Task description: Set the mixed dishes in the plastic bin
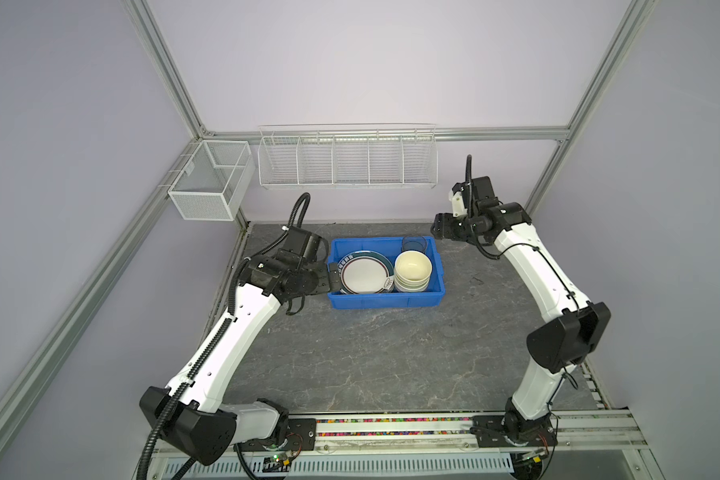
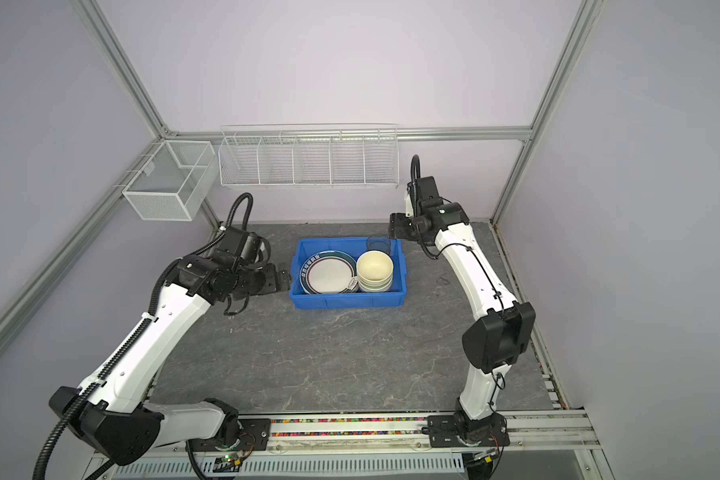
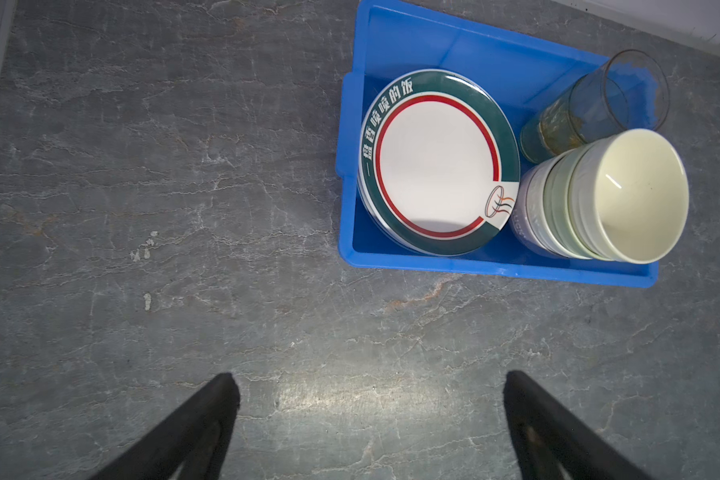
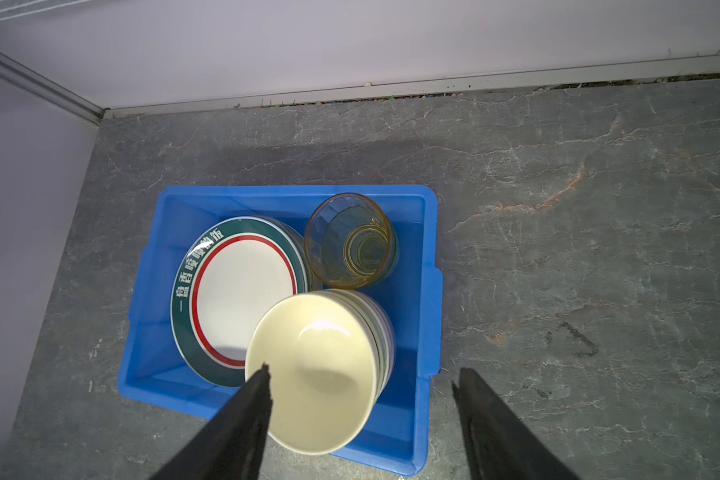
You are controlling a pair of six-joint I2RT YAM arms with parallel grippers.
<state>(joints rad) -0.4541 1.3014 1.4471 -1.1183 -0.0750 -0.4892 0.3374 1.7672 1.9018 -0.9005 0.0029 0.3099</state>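
one bin, three stacks, two baskets

one blue plastic bin (image 1: 385, 301) stands on the one counter (image 1: 371, 365). in it there is one stack of plates (image 3: 437, 162): one teal-and-red-rimmed plate on top and at least one more rim showing under it, the full number hidden. one stack of bowls (image 3: 641, 195): one cream on top, with pale green and lilac below, at least three in all. two cups (image 4: 350, 241), one nested in the other. two white wire baskets on the wall: one mesh box (image 1: 208, 183) and one long rack (image 1: 348, 160) of five compartments. two arms, each with one end effector: the left end effector (image 3: 371, 380) and the right end effector (image 4: 362, 372).
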